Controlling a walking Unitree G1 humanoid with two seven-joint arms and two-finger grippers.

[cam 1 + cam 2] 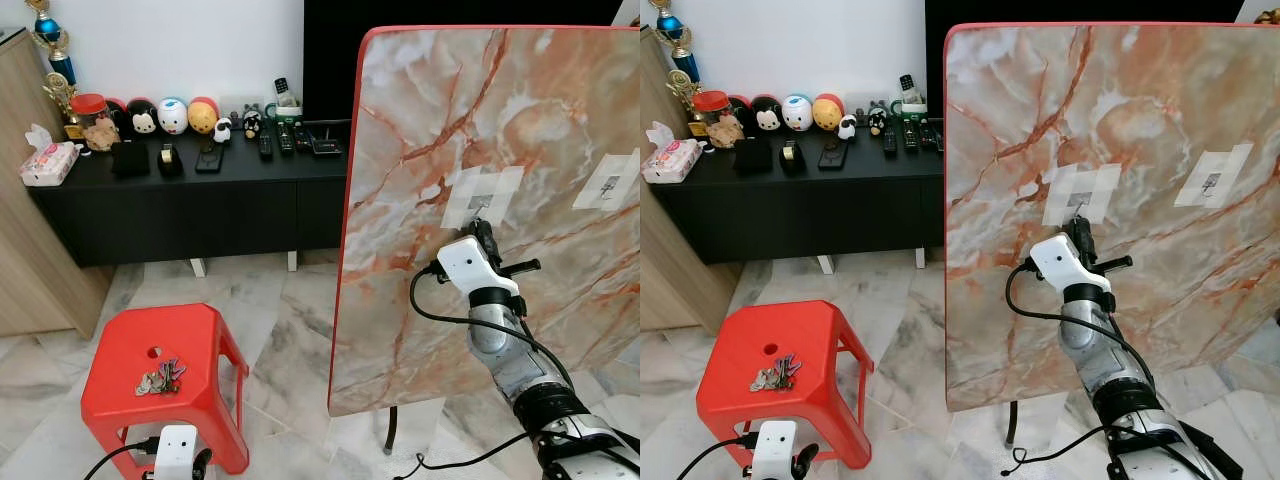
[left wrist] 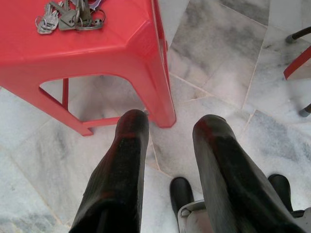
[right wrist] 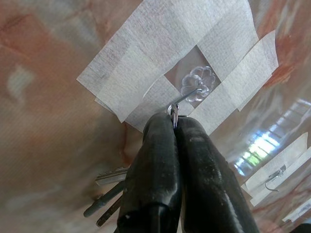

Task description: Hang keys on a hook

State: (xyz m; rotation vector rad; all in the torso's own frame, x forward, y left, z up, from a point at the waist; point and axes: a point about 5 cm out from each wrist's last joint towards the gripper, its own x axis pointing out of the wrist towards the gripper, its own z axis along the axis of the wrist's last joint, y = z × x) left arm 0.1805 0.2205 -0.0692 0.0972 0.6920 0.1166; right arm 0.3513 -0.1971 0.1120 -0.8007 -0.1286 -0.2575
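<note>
Against marble board (image 1: 520,130), right fingers (image 3: 160,160) pinch a half-hidden key ring (image 3: 173,110) at the hook (image 3: 187,97).

A key ring (image 3: 173,110), pinched edge-on between the right gripper's (image 3: 174,127) closed black fingers, sat right at the tip of a clear, flower-shaped hook (image 3: 194,89) taped with white strips to an upright marble-patterned board (image 1: 540,120); its keys (image 3: 109,194) dangled below the fingers against the board. A second taped hook (image 3: 274,177) hung empty farther along the same board. Another bunch of keys (image 1: 161,378), silver with a purple piece among them, lay flat on a red stool (image 1: 130,345), well apart from the board.
</note>
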